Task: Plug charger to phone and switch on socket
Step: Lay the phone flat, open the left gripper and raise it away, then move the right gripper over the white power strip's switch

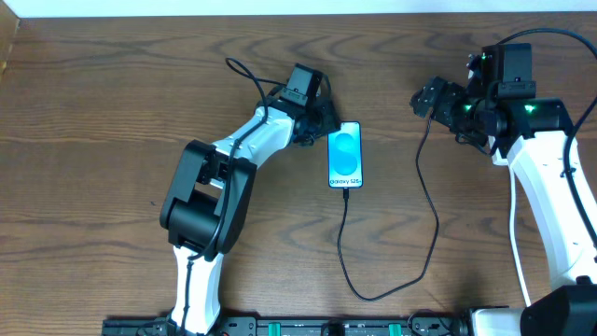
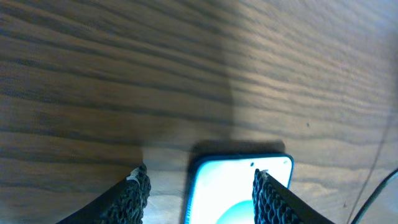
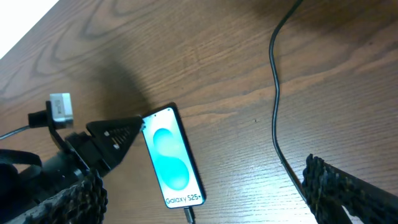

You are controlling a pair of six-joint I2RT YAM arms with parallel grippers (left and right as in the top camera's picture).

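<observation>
Overhead: the phone is laid flat on the bench, about midway and nearer the far edge, screen lit. The charger is seen joined at its near end, looped toward the near edge and up to the right fingers. The left fingers are moving at the phone's far-left corner. Left wrist: fingers spread, the phone's far end between them, contact not told. Right wrist: fingers spread, nothing pinched, cable just beside one. The socket is seen nowhere; it may be hidden by the right arm.
</observation>
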